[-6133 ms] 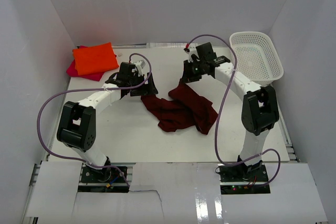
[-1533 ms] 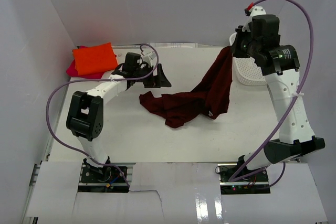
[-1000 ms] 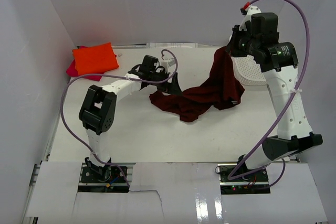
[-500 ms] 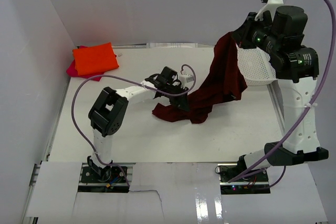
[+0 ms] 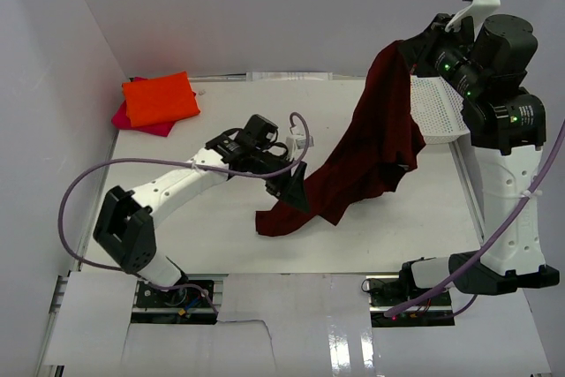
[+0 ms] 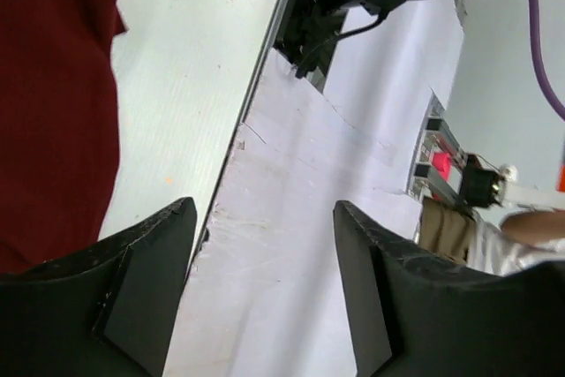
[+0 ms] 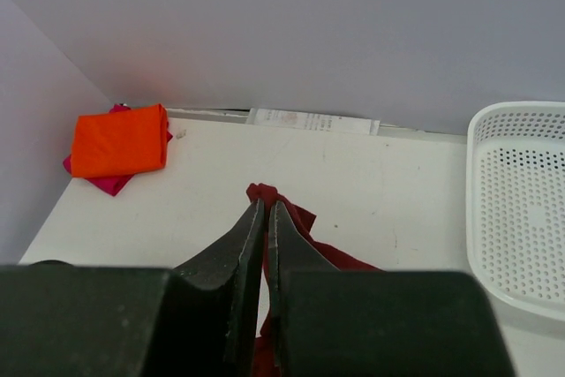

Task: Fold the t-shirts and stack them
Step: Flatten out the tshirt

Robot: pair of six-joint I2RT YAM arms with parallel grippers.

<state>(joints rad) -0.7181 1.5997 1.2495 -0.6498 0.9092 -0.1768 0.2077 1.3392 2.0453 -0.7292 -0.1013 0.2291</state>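
Note:
My right gripper (image 5: 415, 52) is raised high at the back right, shut on the dark maroon-red t-shirt (image 5: 375, 143). The shirt hangs from it and slopes down to the table at its lower end (image 5: 274, 221). In the right wrist view the jaws (image 7: 266, 209) pinch a bunched edge of the maroon cloth (image 7: 296, 222). My left gripper (image 5: 291, 192) is open and empty beside the shirt's lower part; the left wrist view shows its spread fingers (image 6: 146, 280) with maroon cloth (image 6: 53, 103) at the left. The orange t-shirt (image 5: 159, 98) lies folded on the magenta-pink t-shirt (image 5: 132, 119) at the back left.
A white mesh basket (image 5: 437, 108) stands at the back right, partly behind the hanging shirt and the right arm; it also shows in the right wrist view (image 7: 521, 209). White walls close the table on three sides. The left arm's purple cable (image 5: 132, 169) loops over the table's left half.
My right gripper has lifted the maroon shirt higher and to the right, off most of the table. My left gripper has moved right and toward the near edge along the shirt's lower end.

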